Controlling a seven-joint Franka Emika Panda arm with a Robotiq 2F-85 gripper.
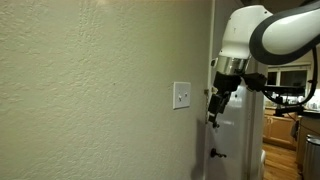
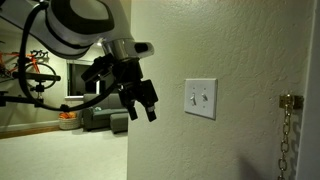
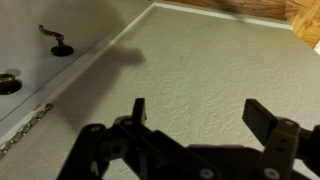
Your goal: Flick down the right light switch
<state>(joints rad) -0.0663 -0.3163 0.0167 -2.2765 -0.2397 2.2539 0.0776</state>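
Observation:
A small white wall plate (image 2: 200,98) with two tiny toggles sits on the textured beige wall. The right light switch (image 2: 207,98) is the right-hand toggle; its position is too small to tell. The plate also shows in an exterior view (image 1: 182,95). My gripper (image 2: 146,104) is open and empty, hanging in the air to the left of the plate and apart from it. In an exterior view (image 1: 213,110) it is just right of the plate. In the wrist view the open fingers (image 3: 200,115) face bare wall; the plate is out of that view.
A white door with a dark lever handle (image 3: 55,41), a round latch (image 3: 8,83) and a chain (image 3: 25,130) adjoins the wall. A brass chain latch (image 2: 288,125) hangs right of the plate. The door handle (image 1: 216,153) is below the gripper.

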